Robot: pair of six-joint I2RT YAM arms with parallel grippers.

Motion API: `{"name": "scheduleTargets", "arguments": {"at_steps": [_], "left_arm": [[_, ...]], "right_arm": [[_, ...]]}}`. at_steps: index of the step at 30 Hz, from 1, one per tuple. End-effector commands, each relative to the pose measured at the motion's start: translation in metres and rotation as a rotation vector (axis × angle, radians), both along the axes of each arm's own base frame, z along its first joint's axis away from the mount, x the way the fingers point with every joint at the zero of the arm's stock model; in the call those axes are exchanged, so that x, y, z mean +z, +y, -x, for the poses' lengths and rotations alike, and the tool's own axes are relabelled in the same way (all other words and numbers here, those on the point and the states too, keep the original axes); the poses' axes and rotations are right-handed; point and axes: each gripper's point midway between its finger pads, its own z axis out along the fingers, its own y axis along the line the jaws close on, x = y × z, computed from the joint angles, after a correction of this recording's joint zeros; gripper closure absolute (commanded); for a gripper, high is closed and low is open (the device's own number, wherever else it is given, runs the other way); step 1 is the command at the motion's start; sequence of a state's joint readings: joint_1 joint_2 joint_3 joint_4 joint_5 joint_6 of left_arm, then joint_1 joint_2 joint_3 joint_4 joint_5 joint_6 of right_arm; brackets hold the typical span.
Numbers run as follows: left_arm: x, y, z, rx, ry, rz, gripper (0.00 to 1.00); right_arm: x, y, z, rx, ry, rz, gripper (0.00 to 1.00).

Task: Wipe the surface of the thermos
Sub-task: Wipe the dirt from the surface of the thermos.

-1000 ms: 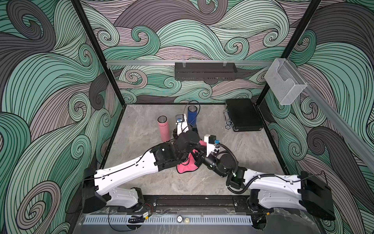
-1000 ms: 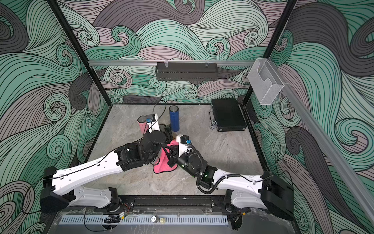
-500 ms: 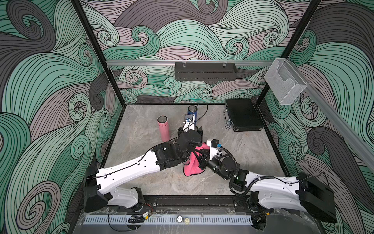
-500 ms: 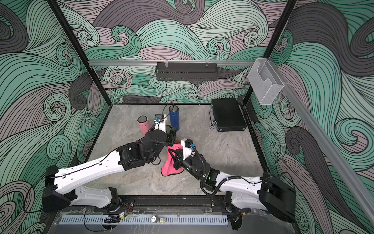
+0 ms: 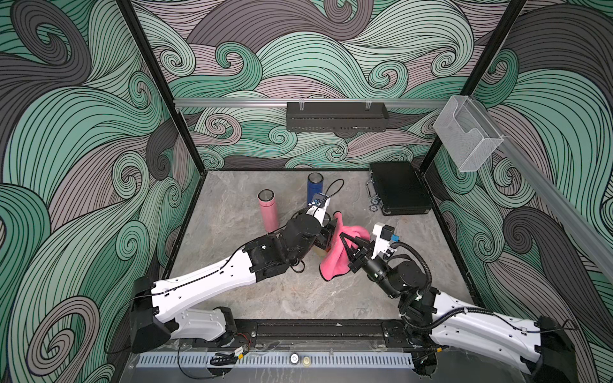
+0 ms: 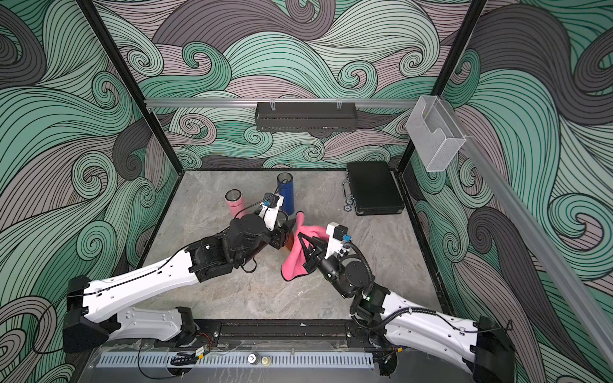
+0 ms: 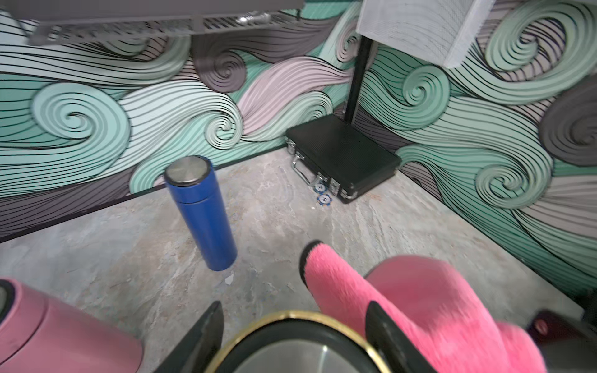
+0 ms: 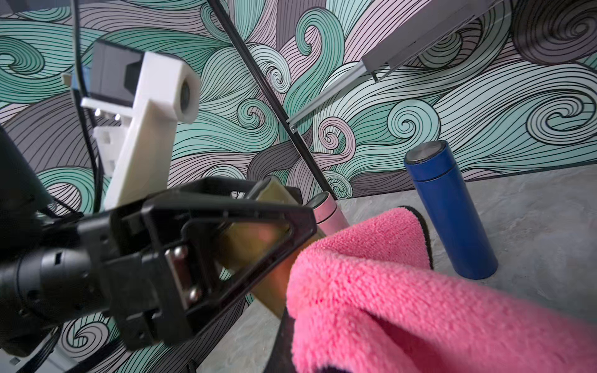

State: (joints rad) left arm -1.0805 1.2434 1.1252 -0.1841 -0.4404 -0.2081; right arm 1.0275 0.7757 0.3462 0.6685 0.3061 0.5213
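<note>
One gold thermos (image 7: 307,357) held mid-table; case (image 5: 398,189) fills back-right corner.

The pink cloth (image 8: 403,290) is fluffy pile; blue thermos (image 7: 203,213) matt, its cap (image 7: 187,169) brushed metal; gold thermos (image 8: 255,245) shiny metal; worktop (image 7: 355,226) smooth, stone-like.

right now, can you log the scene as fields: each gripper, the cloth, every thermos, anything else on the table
left gripper: shut around the gold thermos, one finger on each side just below its lid
right gripper: shut on the pink cloth
pink cloth: bunched, appears to lie against the gold thermos's side
pink thermos: upright on the table, untouched
blue thermos: upright near the back wall, untouched
other: closed black case in the back right corner, small blue-and-white discs by its latches
</note>
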Motion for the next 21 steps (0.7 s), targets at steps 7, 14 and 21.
{"name": "scheduleTargets", "arguments": {"at_steps": [7, 14, 21], "left_arm": [[0.022, -0.054, 0.050, -0.468, -0.105, 0.075, 1.00], [0.015, -0.048, 0.055, -0.575, -0.130, 0.050, 1.00], [-0.024, -0.034, 0.050, -0.701, -0.103, 0.065, 1.00]], "right_arm": [[-0.074, 0.010, -0.024, -0.025, 0.190, 0.030, 1.00], [-0.094, 0.000, -0.031, -0.034, 0.237, 0.026, 1.00], [-0.052, -0.021, -0.023, -0.023, 0.159, -0.013, 1.00]]}}
